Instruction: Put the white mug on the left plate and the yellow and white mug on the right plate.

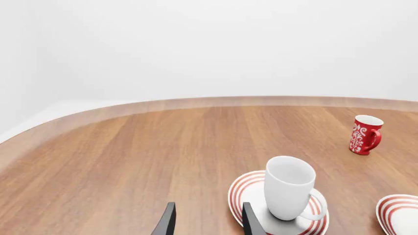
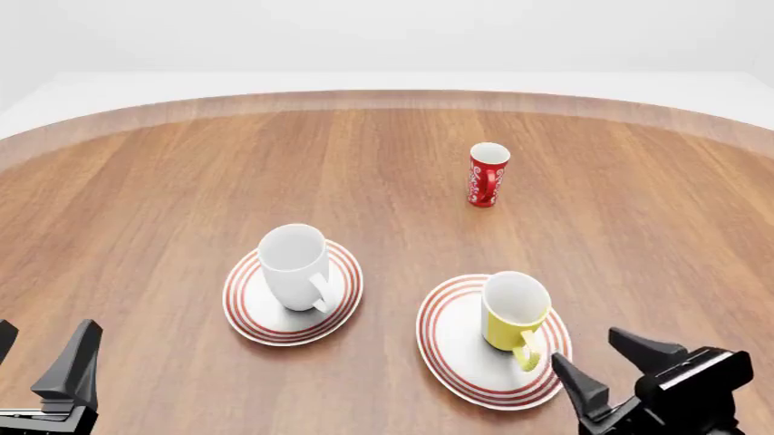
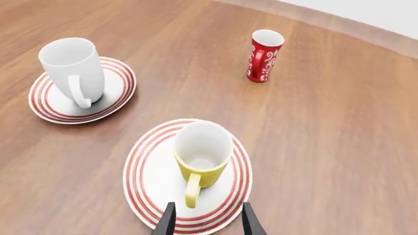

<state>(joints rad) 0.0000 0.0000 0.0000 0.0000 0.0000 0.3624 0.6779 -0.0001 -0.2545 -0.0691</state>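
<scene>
The white mug (image 2: pixel 294 265) stands upright on the left plate (image 2: pixel 248 304). The yellow and white mug (image 2: pixel 513 313) stands upright on the right plate (image 2: pixel 450 340). My left gripper (image 2: pixel 39 353) is open and empty at the near left, apart from the left plate. My right gripper (image 2: pixel 611 364) is open and empty at the near right, just beside the right plate. In the left wrist view the white mug (image 1: pixel 287 188) is on its plate (image 1: pixel 243 188), beside my left gripper (image 1: pixel 207 221). In the right wrist view the yellow and white mug (image 3: pixel 202 154) on its plate (image 3: pixel 147 171) is just ahead of my right gripper (image 3: pixel 207 223).
A slim red cup with white marks (image 2: pixel 487 175) stands upright farther back, right of centre. It also shows in the left wrist view (image 1: pixel 364 134) and the right wrist view (image 3: pixel 263 55). The wooden table's curved far edge (image 2: pixel 387 95) runs along the back.
</scene>
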